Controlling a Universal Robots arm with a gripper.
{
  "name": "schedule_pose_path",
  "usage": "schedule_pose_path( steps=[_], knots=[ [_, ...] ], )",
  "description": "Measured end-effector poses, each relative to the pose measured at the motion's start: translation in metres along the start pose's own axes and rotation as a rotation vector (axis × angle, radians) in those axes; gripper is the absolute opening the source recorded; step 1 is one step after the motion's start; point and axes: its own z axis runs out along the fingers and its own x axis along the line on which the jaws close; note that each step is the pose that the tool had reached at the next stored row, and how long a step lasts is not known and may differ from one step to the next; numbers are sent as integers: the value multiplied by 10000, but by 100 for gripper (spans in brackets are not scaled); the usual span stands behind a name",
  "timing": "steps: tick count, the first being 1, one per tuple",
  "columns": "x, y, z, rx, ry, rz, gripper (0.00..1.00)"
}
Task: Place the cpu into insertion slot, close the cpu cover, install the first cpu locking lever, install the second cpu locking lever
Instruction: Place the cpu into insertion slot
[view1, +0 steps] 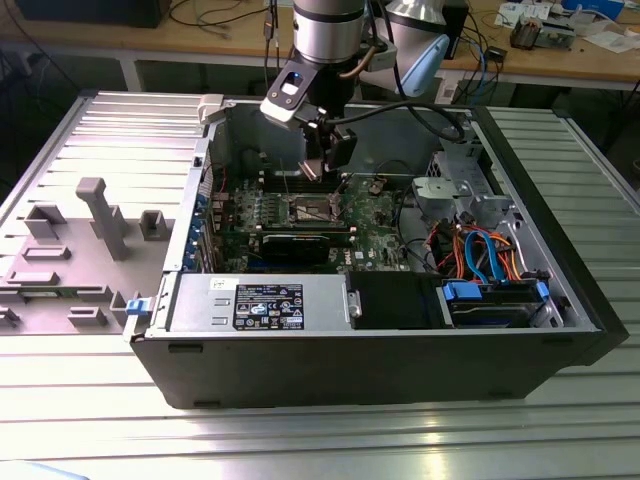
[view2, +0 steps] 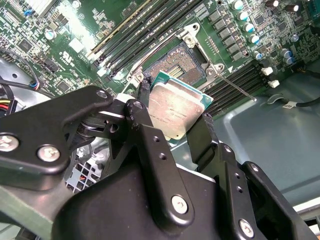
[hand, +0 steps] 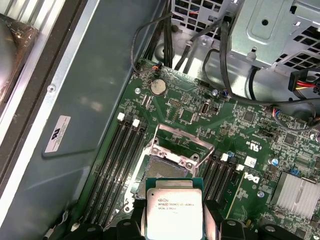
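"Exterior view: is the slot (view1: 311, 208) filled yet?"

"No. The gripper (view1: 323, 168) hovers just above it, inside the case (view1: 400, 370)."

"Holding anything?"

"Yes. In the second wrist view its fingers (view2: 143, 95) are clamped on opposite edges of the cpu (view2: 175, 111), which hangs over the slot, apart from it."

"And the cover (hand: 182, 144)?"

"Raised open behind the slot in the first wrist view. One lever (view2: 238, 88) lies unlatched beside the slot. I'd say nothing is finished: seating, cover and both levers remain."
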Motion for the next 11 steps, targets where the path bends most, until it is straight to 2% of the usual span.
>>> schedule_pose_path(
  steps=[11],
  knots=[
    [0, 0, 3, -2, -5, 121, 55]
  ],
)
